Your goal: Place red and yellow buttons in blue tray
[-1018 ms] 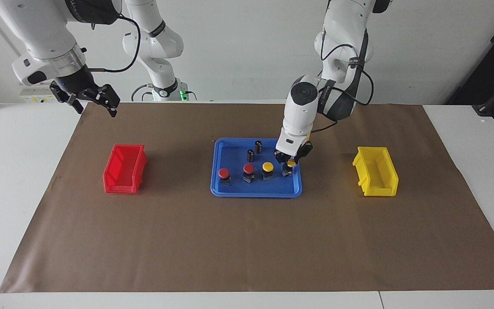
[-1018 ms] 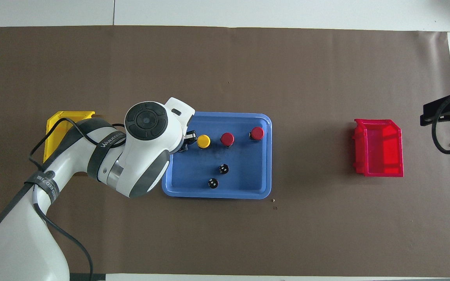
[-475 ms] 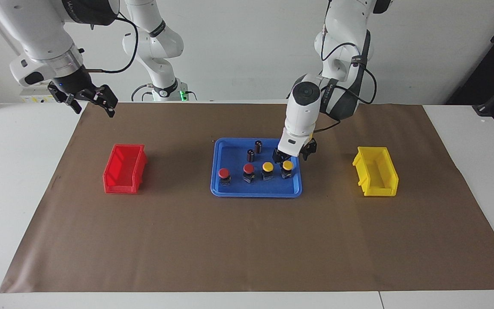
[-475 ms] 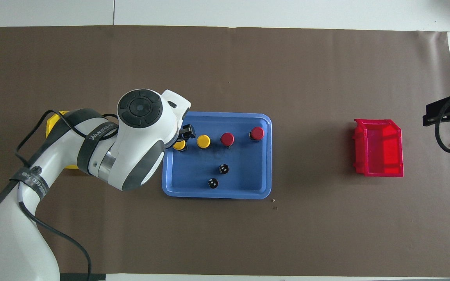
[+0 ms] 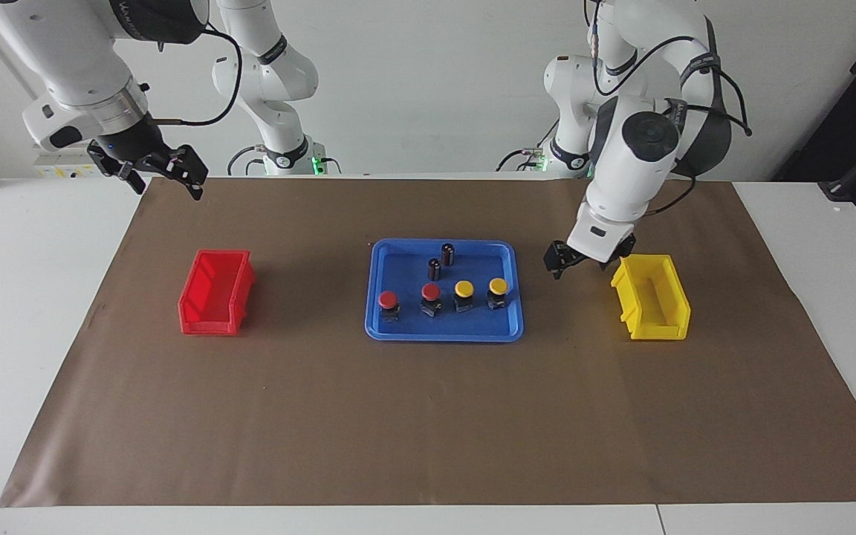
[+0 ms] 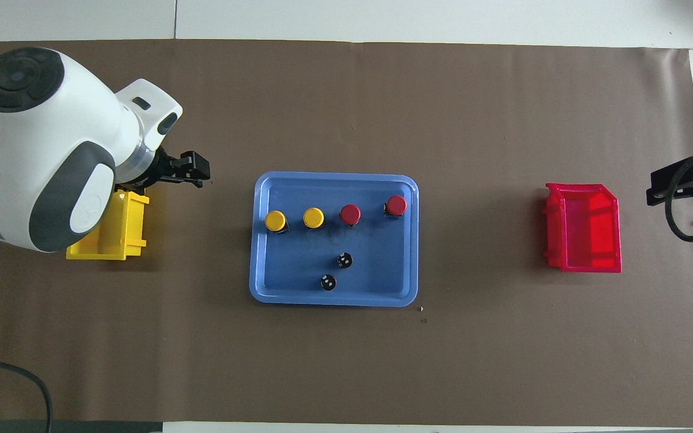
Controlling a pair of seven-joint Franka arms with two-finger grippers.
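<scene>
The blue tray [image 5: 443, 336] lies mid-table; it also shows in the overhead view [image 6: 334, 300]. Four buttons stand in it in a row. The two red buttons [image 5: 388, 299] [image 5: 431, 292] are toward the right arm's end. The two yellow buttons [image 5: 464, 287] [image 5: 498, 285] are toward the left arm's end. In the overhead view the reds [image 6: 396, 205] [image 6: 350, 213] and yellows [image 6: 313, 217] [image 6: 275, 221] show too. My left gripper [image 5: 573, 258] [image 6: 193, 173] is open and empty, raised over the paper between the tray and the yellow bin. My right gripper [image 5: 163, 177] is open and empty and waits in the air.
Two dark capless cylinders [image 5: 447, 254] [image 5: 434, 269] stand in the tray, nearer to the robots than the buttons. A yellow bin [image 5: 651, 297] sits toward the left arm's end, a red bin [image 5: 216, 293] toward the right arm's end. Brown paper [image 5: 428, 431] covers the table.
My left gripper let go of a yellow button in the tray, rose and swung away toward the yellow bin. The right gripper has hardly moved.
</scene>
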